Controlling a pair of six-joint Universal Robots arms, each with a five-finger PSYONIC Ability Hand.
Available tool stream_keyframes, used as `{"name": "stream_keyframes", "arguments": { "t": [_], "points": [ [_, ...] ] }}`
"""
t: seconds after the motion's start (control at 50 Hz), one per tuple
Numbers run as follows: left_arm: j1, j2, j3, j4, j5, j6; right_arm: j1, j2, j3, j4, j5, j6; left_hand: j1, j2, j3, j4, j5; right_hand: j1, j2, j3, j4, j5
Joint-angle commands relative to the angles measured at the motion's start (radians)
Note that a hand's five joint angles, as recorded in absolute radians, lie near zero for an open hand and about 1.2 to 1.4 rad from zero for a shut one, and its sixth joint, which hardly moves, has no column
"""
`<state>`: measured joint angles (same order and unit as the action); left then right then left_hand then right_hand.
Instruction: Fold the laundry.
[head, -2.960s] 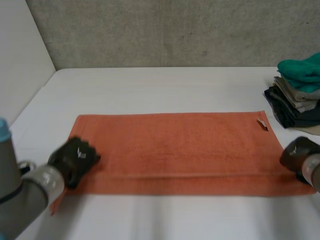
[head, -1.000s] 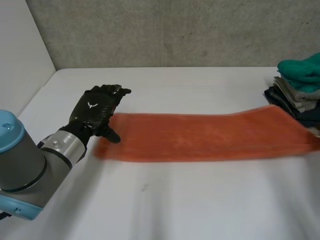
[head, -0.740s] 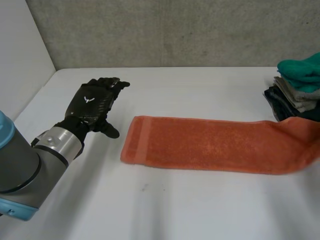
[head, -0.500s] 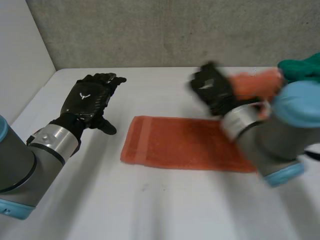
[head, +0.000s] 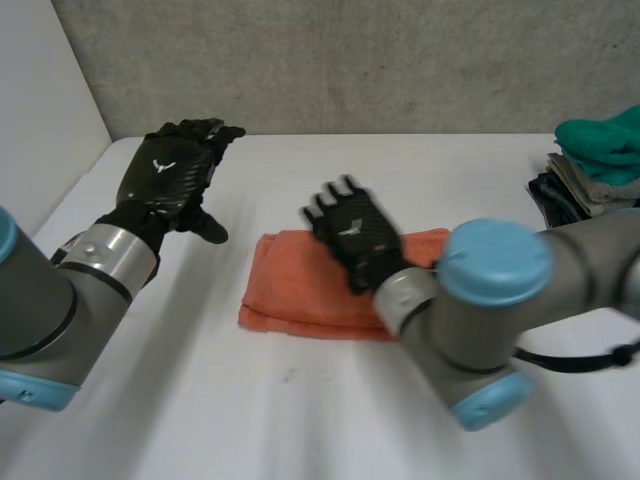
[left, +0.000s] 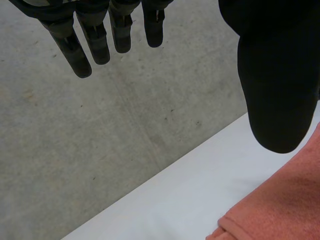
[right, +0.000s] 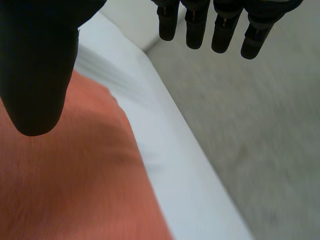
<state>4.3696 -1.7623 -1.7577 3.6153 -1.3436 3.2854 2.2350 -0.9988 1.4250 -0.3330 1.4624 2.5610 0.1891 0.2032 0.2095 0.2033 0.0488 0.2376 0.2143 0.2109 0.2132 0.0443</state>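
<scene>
An orange towel (head: 300, 290) lies folded into a short rectangle on the white table (head: 300, 420), near its middle. My right hand (head: 350, 232) is over the towel's middle with its fingers spread straight, holding nothing; the towel (right: 65, 175) lies beneath its thumb (right: 37, 65). My left hand (head: 165, 178) hovers to the left of the towel and farther back, with fingers straight and empty. A corner of the towel (left: 275, 205) lies below that hand's thumb (left: 277, 75).
A stack of folded laundry (head: 595, 190), with a teal cloth on top, sits at the table's right edge. A grey wall stands behind the table and a white wall runs along its left side.
My right hand carried the towel's right end over to the left, folding it in half, then let go and opened. My left hand stayed open, drifting slightly back.
</scene>
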Motion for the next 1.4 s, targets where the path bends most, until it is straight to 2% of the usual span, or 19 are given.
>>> {"name": "stream_keyframes", "arguments": {
  "t": [0.02,0.16,0.22,0.3,0.36,0.46,0.58,0.62,0.72,0.76,0.82,0.84,0.86,0.9,0.92,1.0,1.12,1.28,1.4],
  "points": [
    [-0.133,-0.137,0.104,-0.006,-0.008,0.007,-0.141,-0.101,0.132,0.138,0.016,0.186,0.010,-0.004,-0.011,-0.004,-0.025,-0.063,-0.040,-0.036,-0.039,-0.044],
    [-0.197,-0.302,0.247,-0.027,-0.077,0.049,-0.270,-0.093,0.235,0.170,0.084,0.154,0.013,-0.001,-0.008,-0.001,-0.022,-0.062,-0.039,-0.035,-0.037,-0.043],
    [-0.206,-0.324,0.271,-0.050,-0.137,0.072,-0.299,-0.078,0.256,0.167,0.093,0.108,0.013,-0.001,-0.008,-0.001,-0.022,0.170,0.193,0.196,0.194,0.188],
    [-0.228,-0.321,0.274,-0.060,-0.167,0.082,-0.342,-0.075,0.272,0.164,0.105,0.022,0.010,-0.004,-0.011,-0.004,-0.025,1.156,1.179,1.183,1.180,1.175],
    [-0.231,-0.293,0.262,-0.064,-0.169,0.082,-0.368,-0.086,0.270,0.103,0.107,-0.036,0.010,-0.004,-0.011,-0.004,-0.025,1.159,1.182,1.185,1.183,1.177],
    [-0.222,-0.214,0.205,-0.064,-0.172,0.077,-0.351,-0.150,0.230,-0.024,0.111,-0.114,0.007,-0.007,-0.014,-0.007,-0.027,1.159,1.182,1.185,1.183,1.177],
    [-0.187,-0.114,0.109,-0.061,-0.209,0.077,-0.094,-0.123,0.100,-0.040,0.052,-0.147,0.007,-0.007,-0.014,-0.007,-0.027,1.159,1.182,1.185,1.183,1.177],
    [-0.156,-0.086,0.080,-0.061,-0.232,0.074,0.006,-0.058,0.058,-0.034,-0.025,-0.145,0.007,-0.007,-0.014,-0.007,-0.027,1.159,1.182,1.185,1.183,1.177],
    [-0.124,-0.069,0.046,-0.061,-0.244,0.071,0.081,0.049,0.020,-0.023,-0.192,-0.128,0.004,-0.010,-0.017,-0.010,-0.030,1.159,1.182,1.185,1.183,1.177],
    [-0.117,-0.069,0.043,-0.061,-0.244,0.069,0.086,0.089,-0.001,-0.021,-0.211,-0.093,0.007,-0.007,-0.014,-0.007,-0.027,1.159,1.182,1.185,1.183,1.177],
    [-0.101,-0.069,0.041,-0.061,-0.243,0.069,0.081,0.097,-0.037,-0.017,-0.165,-0.024,0.007,-0.007,-0.014,-0.007,-0.027,1.159,1.182,1.185,1.183,1.177],
    [-0.099,-0.069,0.043,-0.061,-0.241,0.069,0.080,0.088,-0.047,-0.009,-0.116,0.044,0.007,-0.007,-0.014,-0.007,-0.027,0.750,0.773,0.777,0.774,0.769],
    [-0.097,-0.071,0.050,-0.061,-0.239,0.068,0.080,0.083,-0.049,-0.006,-0.093,0.085,0.007,-0.007,-0.014,-0.007,-0.027,0.496,0.519,0.523,0.520,0.515],
    [-0.099,-0.074,0.060,-0.061,-0.238,0.069,0.072,0.065,-0.051,0.002,-0.050,0.184,0.004,-0.010,-0.017,-0.010,-0.030,0.096,0.119,0.123,0.120,0.115],
    [-0.101,-0.077,0.064,-0.060,-0.236,0.069,0.063,0.039,-0.049,0.005,-0.028,0.270,0.004,-0.010,-0.017,-0.010,-0.030,0.036,0.059,0.063,0.060,0.055],
    [-0.116,-0.091,0.122,-0.058,-0.233,0.060,-0.020,-0.067,-0.023,0.026,-0.024,0.448,0.004,-0.010,-0.017,-0.010,-0.030,-0.038,-0.015,-0.011,-0.014,-0.019],
    [-0.208,-0.175,0.253,-0.082,-0.233,-0.024,-0.144,-0.146,-0.035,0.195,-0.011,0.515,0.004,-0.010,-0.017,-0.010,-0.030,-0.041,-0.018,-0.014,-0.017,-0.022],
    [-0.331,-0.370,0.426,-0.351,-0.272,-0.055,-0.164,0.035,-0.225,0.426,-0.071,0.516,0.013,-0.001,-0.008,-0.002,-0.022,-0.063,-0.040,-0.036,-0.039,-0.044],
    [-0.364,-0.453,0.454,-0.445,-0.440,-0.059,-0.163,0.144,-0.316,0.486,-0.226,0.510,0.004,-0.010,-0.017,-0.010,-0.030,-0.063,-0.040,-0.036,-0.039,-0.044]
  ]
}}
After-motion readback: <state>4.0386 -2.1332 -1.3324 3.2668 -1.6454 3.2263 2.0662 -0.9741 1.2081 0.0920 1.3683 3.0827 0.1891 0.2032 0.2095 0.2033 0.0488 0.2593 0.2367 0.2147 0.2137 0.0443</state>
